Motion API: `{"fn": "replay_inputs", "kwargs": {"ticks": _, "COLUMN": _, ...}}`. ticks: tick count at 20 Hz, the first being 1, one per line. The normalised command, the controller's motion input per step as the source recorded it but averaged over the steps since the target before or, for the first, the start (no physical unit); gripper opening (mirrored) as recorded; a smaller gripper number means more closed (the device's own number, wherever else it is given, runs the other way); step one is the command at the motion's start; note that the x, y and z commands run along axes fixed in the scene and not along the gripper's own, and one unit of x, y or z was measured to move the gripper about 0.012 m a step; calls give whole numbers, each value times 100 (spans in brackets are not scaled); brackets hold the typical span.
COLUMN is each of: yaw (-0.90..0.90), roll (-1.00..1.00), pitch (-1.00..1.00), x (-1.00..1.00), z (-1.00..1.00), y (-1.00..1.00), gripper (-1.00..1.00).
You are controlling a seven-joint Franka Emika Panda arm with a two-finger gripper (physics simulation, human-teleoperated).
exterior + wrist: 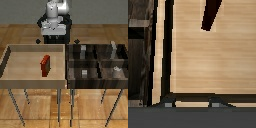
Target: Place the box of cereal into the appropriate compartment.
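You're looking at a pretty standard Panda arm [54,10] here: rounded white-grey shell segments with a glossy look, sitting above a black blocky part [52,31] with a pale grey section in the middle. In the wrist view you only get two small grey fingertips [168,104] of the gripper [192,104] poking over a dark band.

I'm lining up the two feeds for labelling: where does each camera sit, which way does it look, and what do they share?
Exterior view: raised, off the arm, looking down at the light tan tray and four-part bin; the arm shows behind them.
Wrist view: on the wrist, looking down into the tray; only the fingertips show.
Shared: the box of cereal, tray floor, bin wall.
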Motion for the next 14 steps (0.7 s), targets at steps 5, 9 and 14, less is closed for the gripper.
{"fn": "replay_inputs", "kwargs": {"ticks": 5, "yaw": 0, "roll": 0, "pitch": 0, "x": 0, "z": 0, "y": 0, "gripper": 100}}
{"fn": "replay_inputs", "kwargs": {"ticks": 9, "yaw": 0, "roll": 0, "pitch": 0, "x": 0, "z": 0, "y": 0, "gripper": 100}}
{"fn": "replay_inputs", "kwargs": {"ticks": 14, "yaw": 0, "roll": 0, "pitch": 0, "x": 40, "z": 0, "y": 0, "gripper": 100}}
